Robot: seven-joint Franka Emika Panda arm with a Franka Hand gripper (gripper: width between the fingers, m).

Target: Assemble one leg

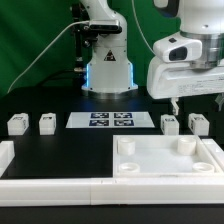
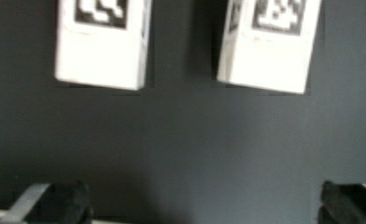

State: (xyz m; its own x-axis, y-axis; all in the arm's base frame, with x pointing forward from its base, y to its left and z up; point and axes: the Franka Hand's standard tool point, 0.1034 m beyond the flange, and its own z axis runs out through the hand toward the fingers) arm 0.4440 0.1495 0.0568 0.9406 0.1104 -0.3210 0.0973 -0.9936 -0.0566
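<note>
the step in hand is judged to be the approach to a first leg: nothing is held, and nothing is seated in the tabletop piece point(image 1: 168, 160).

the gripper point(image 1: 177, 104) hangs above the dark table point(image 1: 60, 142) at the exterior view's right. it is beside the pair of legs there, the inner leg point(image 1: 170, 123) and the outer leg point(image 1: 198, 123), and clear of both. in the wrist view its fingers point(image 2: 47, 200) are spread wide, with only bare table between them. two tagged white blocks, one block point(image 2: 103, 40) and the other block point(image 2: 269, 40), are seen beyond the fingertips. they are taken to be that same pair, though this cannot be confirmed.

two more legs, the far-left leg point(image 1: 17, 124) and its neighbour point(image 1: 46, 123), stand at the exterior view's left. the marker board point(image 1: 110, 121) lies between the two pairs. all four legs are loose on the table, well apart from the tabletop piece.

for the next move, one leg would have to be centred between the fingers, the gripper lowered around it and closed on its sides. the leg would then be carried to a corner socket.

the tabletop piece lies like a shallow tray inside the white border rails point(image 1: 60, 188). its round corner sockets point(image 1: 127, 146) appear empty, and nothing else is seen lying in it.
</note>
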